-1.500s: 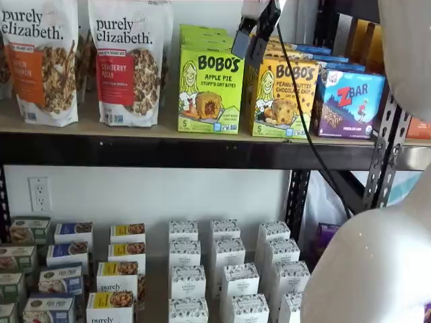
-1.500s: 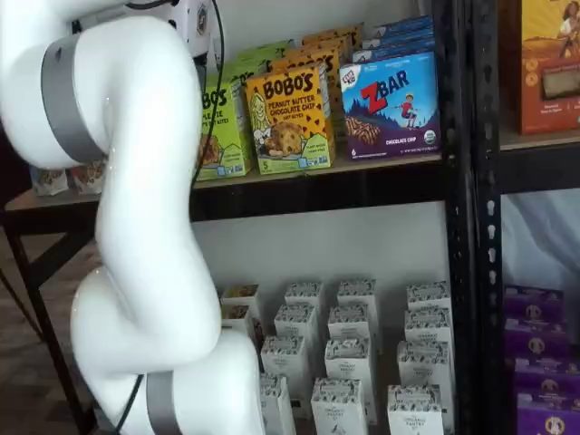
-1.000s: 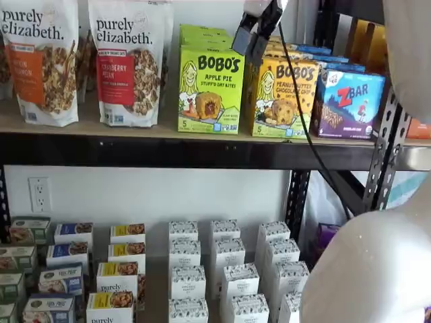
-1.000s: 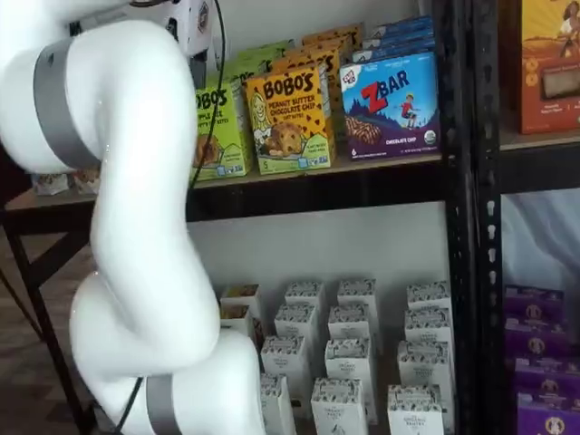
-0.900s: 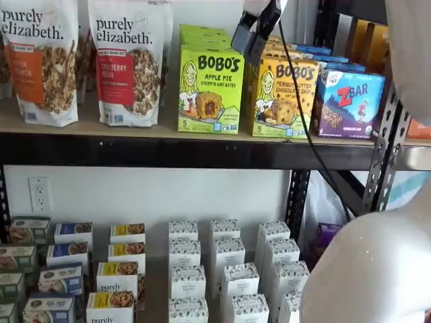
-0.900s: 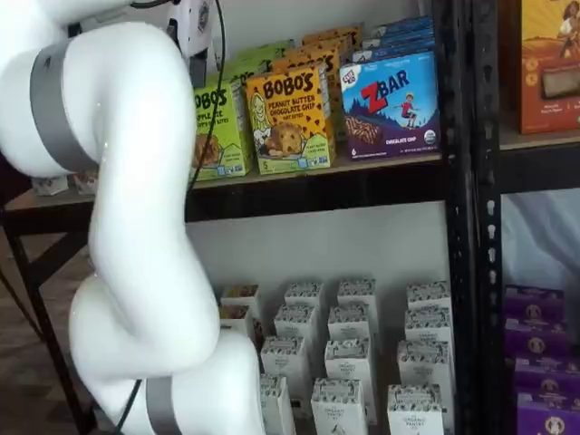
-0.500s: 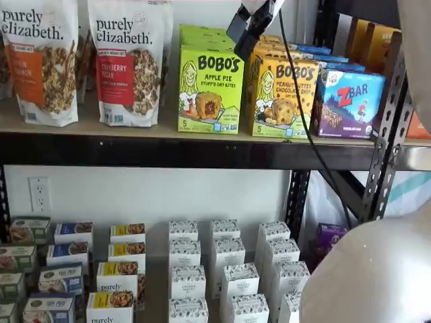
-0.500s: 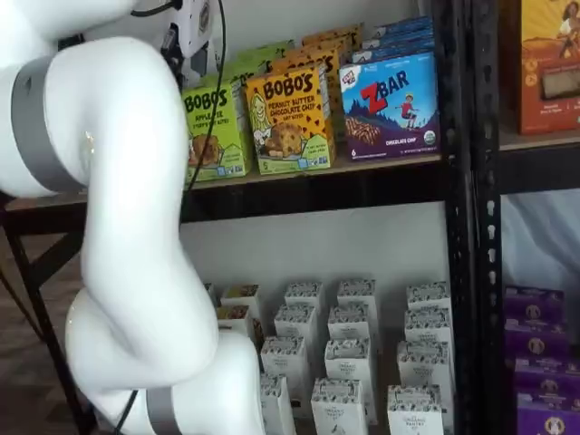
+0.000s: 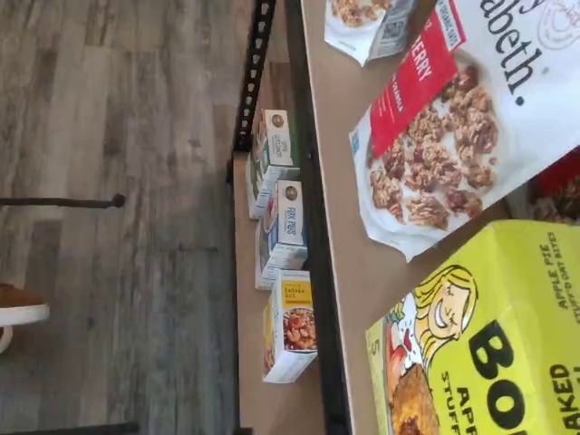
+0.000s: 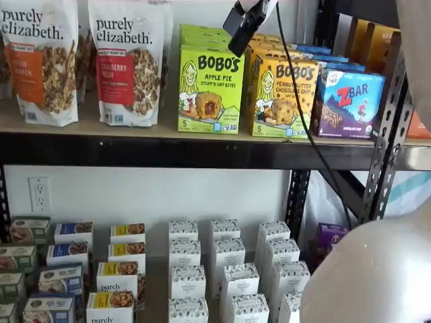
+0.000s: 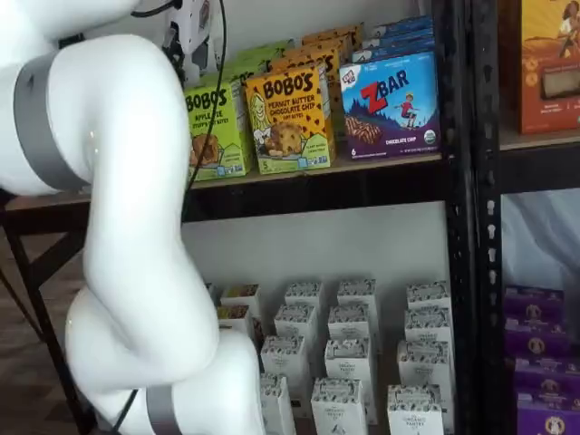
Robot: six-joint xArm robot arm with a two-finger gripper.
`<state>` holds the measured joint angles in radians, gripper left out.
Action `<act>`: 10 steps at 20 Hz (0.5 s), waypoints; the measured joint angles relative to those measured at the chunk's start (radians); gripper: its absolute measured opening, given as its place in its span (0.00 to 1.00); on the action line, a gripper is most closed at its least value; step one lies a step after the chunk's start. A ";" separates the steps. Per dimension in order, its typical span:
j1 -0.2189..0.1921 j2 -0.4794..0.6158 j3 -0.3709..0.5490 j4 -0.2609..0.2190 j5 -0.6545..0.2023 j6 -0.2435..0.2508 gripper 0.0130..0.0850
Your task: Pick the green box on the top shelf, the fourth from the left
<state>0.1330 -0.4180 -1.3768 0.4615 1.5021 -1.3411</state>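
Observation:
The green box (image 10: 210, 91) is a lime Bobo's Apple Pie box standing at the front of the top shelf (image 10: 168, 152), with more green boxes behind it. It also shows in the other shelf view (image 11: 216, 127), partly behind the white arm, and large in the wrist view (image 9: 507, 353). My gripper (image 10: 240, 30) hangs from the view's top edge, over the green box's upper right corner and in front of it. Its black fingers stand apart, open, with nothing between them. A black cable trails down from it.
Two purely elizabeth granola bags (image 10: 128, 60) stand left of the green box. A yellow-orange Bobo's box (image 10: 283, 97) touches its right side, then a blue Z Bar box (image 10: 349, 104). Small boxes (image 10: 222, 269) fill the lower shelf. The white arm (image 11: 127, 227) covers the shelf's right part.
The gripper has moved left and slightly up, from the yellow-orange box's left edge to above the green box's right corner. The arm's elbow has shifted left, uncovering more of the green box.

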 joint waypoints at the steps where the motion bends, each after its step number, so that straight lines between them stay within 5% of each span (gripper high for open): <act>1: 0.002 0.005 -0.004 -0.003 -0.003 0.001 1.00; 10: 0.014 0.091 -0.079 -0.012 -0.004 0.006 1.00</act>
<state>0.1471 -0.3271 -1.4559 0.4499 1.4978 -1.3351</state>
